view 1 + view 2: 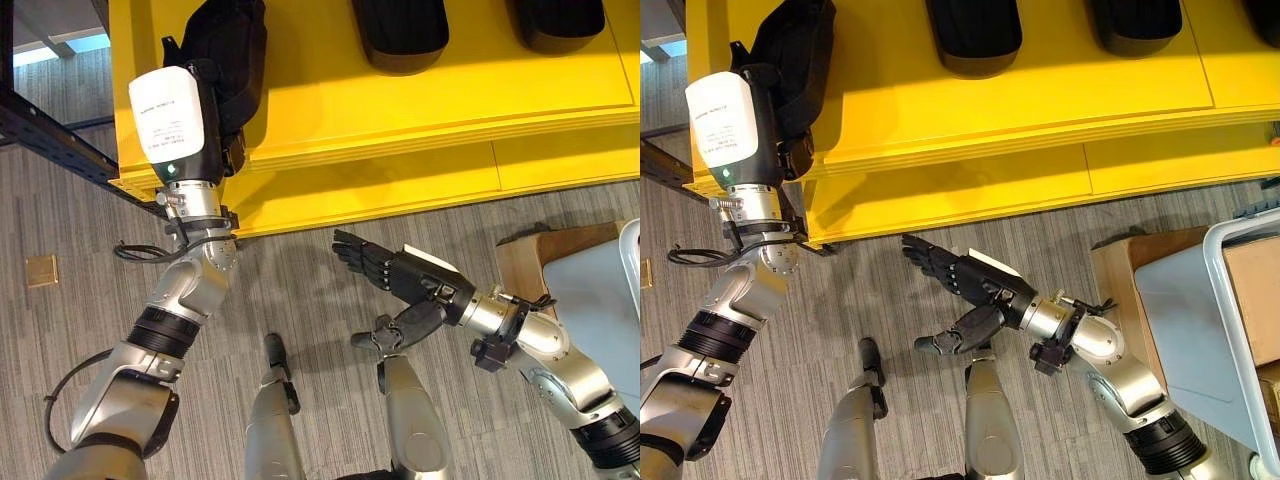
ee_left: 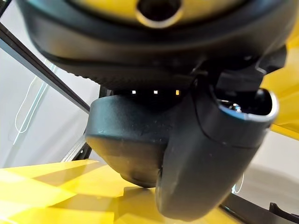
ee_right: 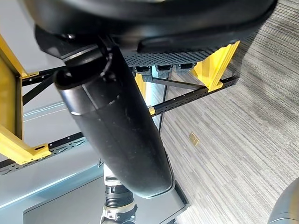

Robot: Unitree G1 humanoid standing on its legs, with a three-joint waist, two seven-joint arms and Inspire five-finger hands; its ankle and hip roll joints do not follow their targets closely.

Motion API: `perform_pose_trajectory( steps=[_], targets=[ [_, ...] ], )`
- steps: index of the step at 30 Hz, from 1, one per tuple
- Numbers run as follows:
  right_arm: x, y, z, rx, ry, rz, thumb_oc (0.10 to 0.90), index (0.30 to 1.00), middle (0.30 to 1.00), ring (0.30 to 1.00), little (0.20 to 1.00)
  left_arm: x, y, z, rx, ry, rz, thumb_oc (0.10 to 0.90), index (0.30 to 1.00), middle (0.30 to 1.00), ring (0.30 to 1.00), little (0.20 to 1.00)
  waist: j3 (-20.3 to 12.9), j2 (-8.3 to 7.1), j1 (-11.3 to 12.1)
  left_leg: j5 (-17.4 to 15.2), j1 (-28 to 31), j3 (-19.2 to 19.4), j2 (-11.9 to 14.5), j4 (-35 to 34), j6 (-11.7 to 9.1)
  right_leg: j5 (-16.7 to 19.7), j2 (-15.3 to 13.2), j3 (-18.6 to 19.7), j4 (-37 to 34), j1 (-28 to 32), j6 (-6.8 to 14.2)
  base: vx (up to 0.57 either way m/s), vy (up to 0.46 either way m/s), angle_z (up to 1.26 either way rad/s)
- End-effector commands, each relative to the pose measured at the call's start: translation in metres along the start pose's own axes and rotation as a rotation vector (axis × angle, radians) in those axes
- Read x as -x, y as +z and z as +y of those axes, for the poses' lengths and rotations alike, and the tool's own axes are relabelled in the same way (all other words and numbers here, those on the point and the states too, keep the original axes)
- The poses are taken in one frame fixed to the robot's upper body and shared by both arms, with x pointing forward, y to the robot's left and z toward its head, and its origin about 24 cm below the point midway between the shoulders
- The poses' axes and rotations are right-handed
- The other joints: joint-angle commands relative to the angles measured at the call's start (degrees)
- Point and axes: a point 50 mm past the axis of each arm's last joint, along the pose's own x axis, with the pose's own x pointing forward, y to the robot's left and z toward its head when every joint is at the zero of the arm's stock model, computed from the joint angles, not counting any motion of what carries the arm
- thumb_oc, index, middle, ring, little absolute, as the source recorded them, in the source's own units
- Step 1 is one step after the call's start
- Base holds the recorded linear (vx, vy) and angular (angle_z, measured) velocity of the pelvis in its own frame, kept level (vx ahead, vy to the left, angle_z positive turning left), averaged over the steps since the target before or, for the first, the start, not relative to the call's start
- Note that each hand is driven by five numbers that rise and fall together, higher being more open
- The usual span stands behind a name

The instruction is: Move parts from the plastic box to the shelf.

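Nearest to me, the right hand hangs empty over the floor, fingers straight and relaxed, I think because it waits for its turn. Beside it stands the grey plastic box. Further away, my left hand reaches onto the yellow shelf with a black rounded part; its fingers are hidden, so I cannot tell its grasp. 3 similar parts already lie there.

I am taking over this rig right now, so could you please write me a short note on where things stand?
Left robot hand: up at the yellow shelf, around a black part; fingers hidden, grip unclear.
Right robot hand: open and empty, over the floor below the shelf.
Done: three more black parts already lie on the shelf.
Plastic box: at the robot's right.
Left: set the part down, let go, then fetch any parts left in the box.
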Motion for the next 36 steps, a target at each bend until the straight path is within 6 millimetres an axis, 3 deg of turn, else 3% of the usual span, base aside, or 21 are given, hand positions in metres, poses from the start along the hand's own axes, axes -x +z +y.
perform_pose_trajectory(
  steps=[1, 12, 21, 36],
  targets=[
    [-0.011, 0.045, 0.007, 0.071, 0.075, -0.263, 0.9, 1.0, 1.0, 1.0, 1.0, -0.047, 0.015, 0.042, -0.031, 0.241, -0.101, 0.4, 0.3, 0.3, 0.3, 0.3, -5.48, -1.71, -1.06, -7.32, 0.82, 2.72, -3.82, 2.0, 4.91, -7.7, 4.23, -4.41, 1.85, 2.75, -6.68, 0.0, 0.0, 0.0],
    [-0.013, 0.049, 0.001, 0.086, 0.113, -0.23, 0.9, 1.0, 1.0, 1.0, 1.0, -0.064, 0.009, 0.025, -0.089, 0.166, 0.008, 0.4, 0.3, 0.3, 0.3, 0.3, -4.76, -1.7, -3.5, -7.41, 0.09, 3.57, -2.97, 3.21, 4.9, -8.44, 5.49, -3.1, 4.65, 0.39, -7.35, 0.01, -0.004, -0.02],
    [-0.013, 0.05, 0.0, 0.105, 0.179, -0.196, 0.9, 1.0, 1.0, 1.0, 1.0, -0.075, -0.012, 0.018, -0.159, 0.129, 0.139, 0.4, 0.3, 0.3, 0.3, 0.3, -4.02, -1.78, -6.48, -7.55, 0.09, 4.8, -2.05, 3.84, 4.8, -9.2, 6.74, -1.6, 7.63, -2.06, -7.97, 0.02, 0.01, -0.09],
    [-0.017, 0.048, 0.003, 0.105, 0.234, -0.179, 0.9, 1.0, 1.0, 1.0, 1.0, -0.066, -0.034, 0.007, -0.177, 0.076, 0.319, 0.4, 0.3, 0.3, 0.3, 0.3, -3.62, -2.21, -8.29, -8.63, 0.92, 5.45, -1.68, 5.13, 4.72, -10.77, 6.92, -0.88, 11.01, -3.48, -8.67, 0.02, 0.011, -0.05]
  ],
)
